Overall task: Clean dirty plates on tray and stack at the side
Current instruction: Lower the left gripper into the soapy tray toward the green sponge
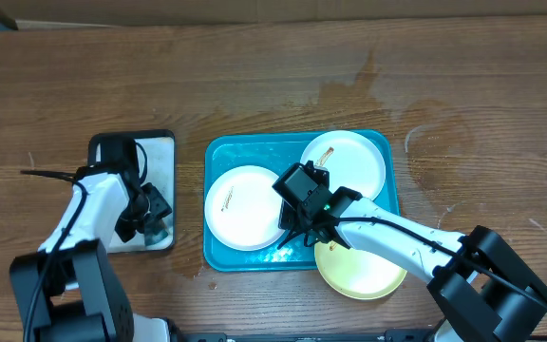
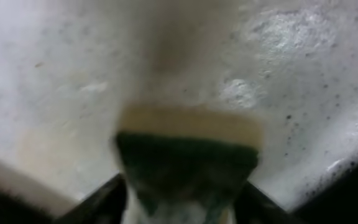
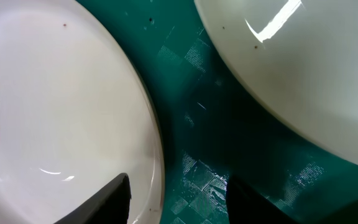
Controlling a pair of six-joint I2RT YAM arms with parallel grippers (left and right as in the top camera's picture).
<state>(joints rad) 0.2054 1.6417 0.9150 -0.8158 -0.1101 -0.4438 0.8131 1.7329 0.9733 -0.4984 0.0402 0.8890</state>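
My left arm (image 1: 84, 204) is folded in close with the wrist tipped downward. My left jaws are clamped on a sponge (image 2: 188, 155) held between them. My right arm (image 1: 397, 237) reaches out leftward, and my right jaws are spread apart, pointing down.

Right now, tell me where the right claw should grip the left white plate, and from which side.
Take the left white plate by the rim nearest the right claw, coming from the tray's bare middle. It lies flat, so only the thin edge offers a hold, and the open claw straddles that edge.
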